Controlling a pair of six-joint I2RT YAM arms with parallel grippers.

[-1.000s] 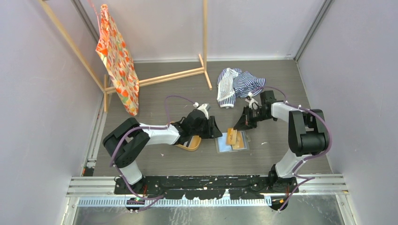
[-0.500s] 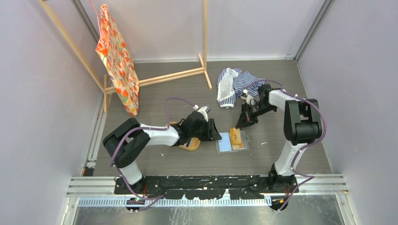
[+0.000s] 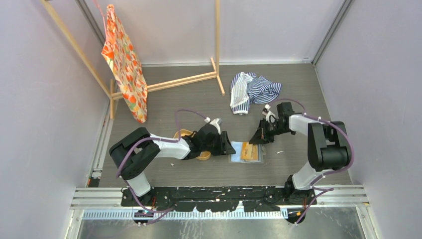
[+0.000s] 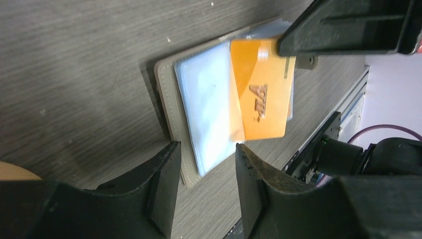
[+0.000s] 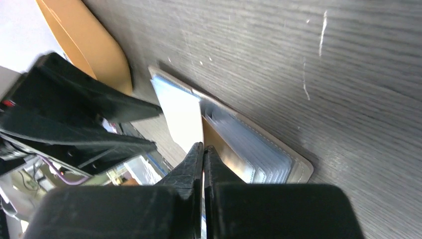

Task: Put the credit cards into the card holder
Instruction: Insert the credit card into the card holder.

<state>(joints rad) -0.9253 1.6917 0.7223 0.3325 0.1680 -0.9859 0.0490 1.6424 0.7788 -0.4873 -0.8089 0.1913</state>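
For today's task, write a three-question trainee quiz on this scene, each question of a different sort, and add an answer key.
1. True or false: the card holder lies open on the table.
2. The left pincer stands open. The right pincer is: A open, B shut, C out of view.
3. Fill in: the card held over the open holder is coloured ____.
Key: 1 true; 2 B; 3 orange.
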